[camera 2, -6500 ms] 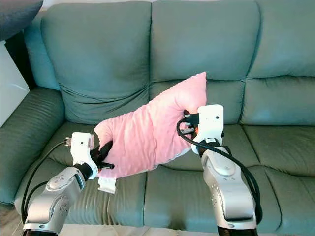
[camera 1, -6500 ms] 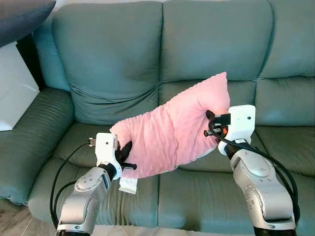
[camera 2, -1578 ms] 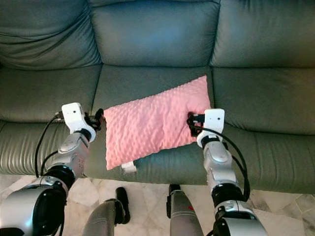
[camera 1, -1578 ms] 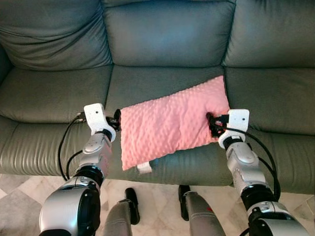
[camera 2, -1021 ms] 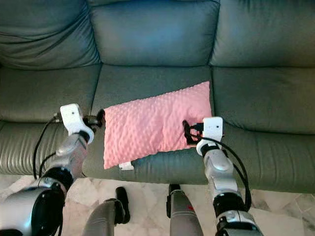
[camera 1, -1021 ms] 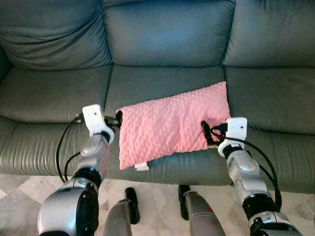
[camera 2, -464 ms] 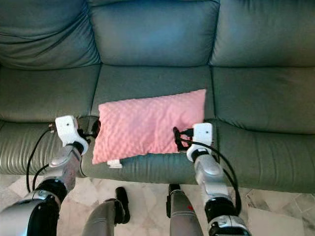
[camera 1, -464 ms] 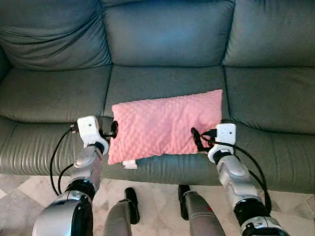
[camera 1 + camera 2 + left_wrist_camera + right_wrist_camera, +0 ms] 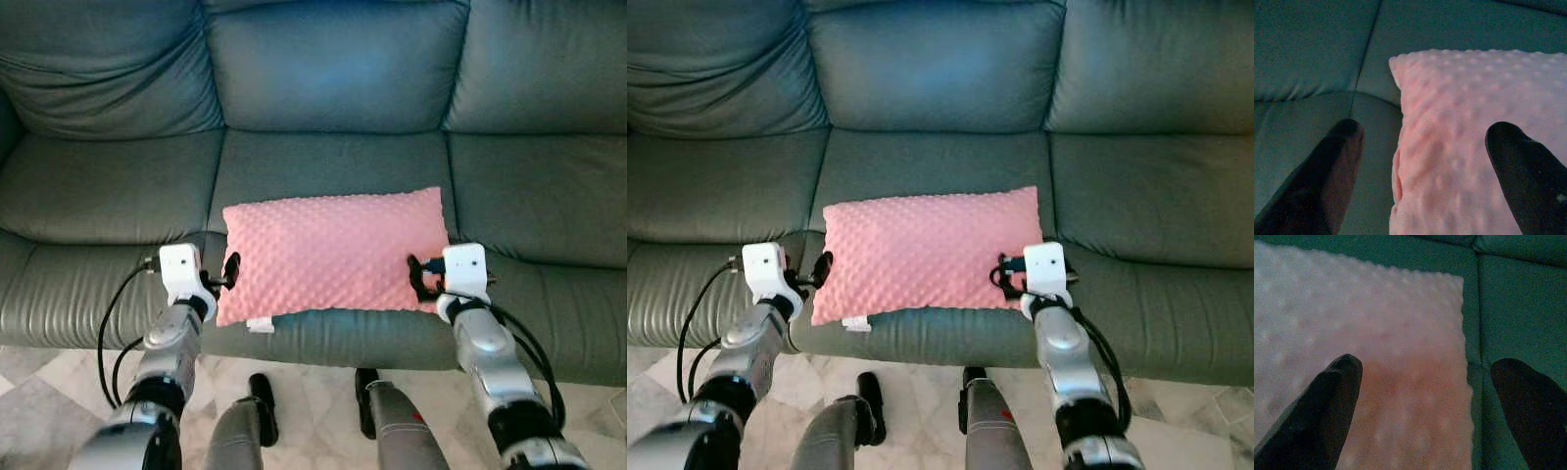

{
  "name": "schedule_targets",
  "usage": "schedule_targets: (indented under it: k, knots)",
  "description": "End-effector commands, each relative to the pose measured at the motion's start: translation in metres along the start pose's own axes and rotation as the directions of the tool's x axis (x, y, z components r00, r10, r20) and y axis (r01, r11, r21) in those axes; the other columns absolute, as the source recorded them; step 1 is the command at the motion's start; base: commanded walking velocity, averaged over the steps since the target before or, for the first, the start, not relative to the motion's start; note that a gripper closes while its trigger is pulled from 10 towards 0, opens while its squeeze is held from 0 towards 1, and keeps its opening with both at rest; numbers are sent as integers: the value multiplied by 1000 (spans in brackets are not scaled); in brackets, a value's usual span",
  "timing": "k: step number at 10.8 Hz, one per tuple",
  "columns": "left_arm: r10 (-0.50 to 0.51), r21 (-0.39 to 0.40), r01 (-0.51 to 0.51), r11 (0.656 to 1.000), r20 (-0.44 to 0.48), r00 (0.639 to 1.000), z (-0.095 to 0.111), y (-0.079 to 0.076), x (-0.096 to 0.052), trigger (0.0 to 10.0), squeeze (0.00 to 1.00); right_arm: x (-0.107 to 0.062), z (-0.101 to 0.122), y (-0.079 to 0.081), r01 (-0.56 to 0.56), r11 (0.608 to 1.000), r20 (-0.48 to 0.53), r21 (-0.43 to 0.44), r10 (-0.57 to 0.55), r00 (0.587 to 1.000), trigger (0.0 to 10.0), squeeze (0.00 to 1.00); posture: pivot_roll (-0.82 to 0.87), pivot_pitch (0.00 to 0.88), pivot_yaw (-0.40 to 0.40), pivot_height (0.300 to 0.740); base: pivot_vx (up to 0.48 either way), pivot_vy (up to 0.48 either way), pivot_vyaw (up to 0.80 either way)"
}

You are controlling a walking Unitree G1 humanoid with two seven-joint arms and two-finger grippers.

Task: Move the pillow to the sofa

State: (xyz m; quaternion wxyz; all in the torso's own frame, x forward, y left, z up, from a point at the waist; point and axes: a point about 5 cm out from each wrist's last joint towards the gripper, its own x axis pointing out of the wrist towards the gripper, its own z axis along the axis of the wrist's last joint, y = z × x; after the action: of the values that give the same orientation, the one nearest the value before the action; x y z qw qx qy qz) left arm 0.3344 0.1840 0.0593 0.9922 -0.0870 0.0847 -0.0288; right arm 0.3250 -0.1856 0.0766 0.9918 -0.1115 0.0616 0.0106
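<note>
A pink dimpled pillow (image 9: 333,250) lies flat on the middle seat cushion of the grey-green sofa (image 9: 108,196), with a small white tag (image 9: 260,324) at its front left corner. My left gripper (image 9: 230,269) stands open astride the pillow's left edge. In the left wrist view its fingers (image 9: 1332,166) are spread wide, with the pillow's corner (image 9: 1474,137) lying between them. My right gripper (image 9: 419,277) is open at the pillow's front right corner. In the right wrist view the pillow (image 9: 1376,357) and the seam of the seat show between the two spread fingers (image 9: 1322,406).
The sofa's backrest cushions (image 9: 333,64) rise behind the pillow. The left seat (image 9: 98,186) and right seat (image 9: 539,196) lie bare on either side. Pale tiled floor (image 9: 313,392) runs along the sofa's front, with my own legs (image 9: 392,431) on it.
Both grippers have let go of the pillow and stand open astride its side edges. The pillow has settled flat and level on the middle seat.
</note>
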Motion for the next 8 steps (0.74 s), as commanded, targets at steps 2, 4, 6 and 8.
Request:
schedule_targets:
  k: [2, 4, 6, 8]
  knots:
    - [-30, 6, 30, 1000, -16, 999, -9, 0, -8, 10000, 0, -16, -6, 12, -40, 998, -20, -38, 39, 999, 10000, 0, -207, 334, 87, 740, 0, 0, 0]
    - [-63, -6, 63, 998, -3, 998, -9, -5, -14, 10000, 0, -24, 10, 24, -85, 995, 33, -52, 87, 996, 10000, 0, -215, 254, 76, 740, 0, 0, 0]
    - [-82, 3, 82, 997, 8, 997, -11, -11, -32, 10000, 0, -32, 30, 40, -154, 988, 89, -6, 154, 984, 10000, 0, -209, 152, 66, 740, 0, 0, 0]
    - [-40, 6, 40, 999, 30, 999, -8, -11, -43, 10000, 0, -36, 27, 43, -161, 987, 61, 22, 160, 985, 10000, 0, -198, 84, 57, 740, 0, 0, 0]
